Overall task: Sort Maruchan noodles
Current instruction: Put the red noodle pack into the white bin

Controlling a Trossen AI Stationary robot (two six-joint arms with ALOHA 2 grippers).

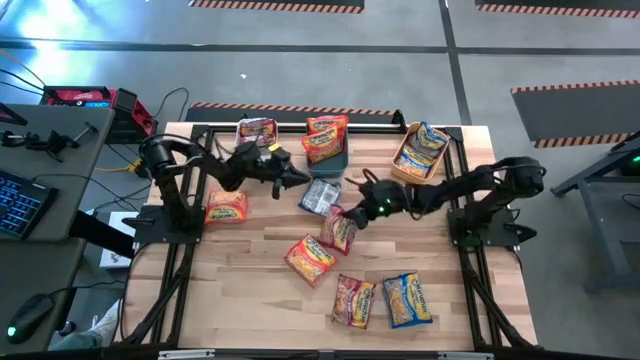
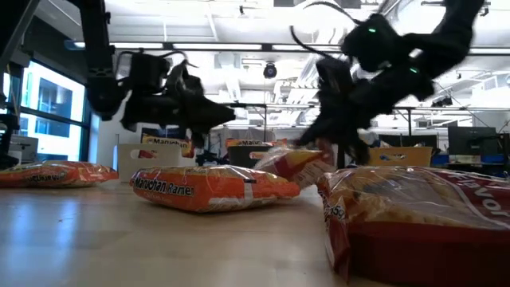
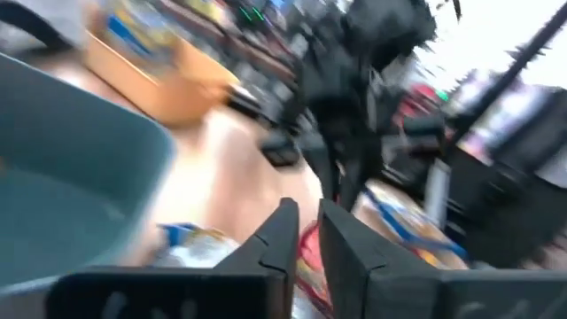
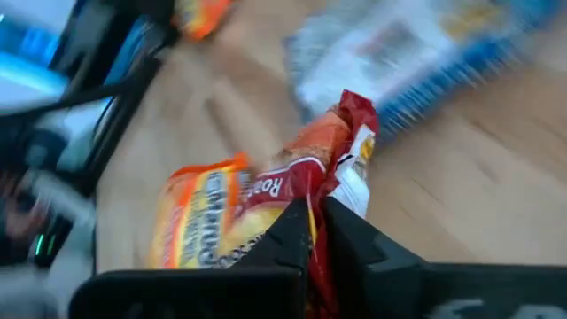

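over on the left an orange packet (image 1: 226,207) is lying flat on the wooden surface (image 1: 250,290), beside the left arm's base. a pink-red packet (image 1: 257,130) is sitting at the far edge. the left claw (image 1: 300,178) is hovering above the surface just in front of the teal bin (image 1: 331,158), its fingers (image 3: 282,232) standing narrow with only a thin gap and nothing between them. orange packets (image 1: 326,137) are standing up in that bin. a blue packet (image 1: 320,196) is lying just beside the left claw. next, the right claw (image 1: 348,217) is pinching the crimped end of a pink-red packet (image 4: 306,168), its fingers squeezed tight on the plastic, near the middle of the surface. another orange packet (image 1: 310,259) is lying close by toward the near side, and a pink-red one (image 1: 353,301) and a blue-and-yellow one (image 1: 407,299) are lying side by side near the front edge. at the far right, blue packets (image 1: 425,145) are resting in the orange bin (image 1: 401,172).
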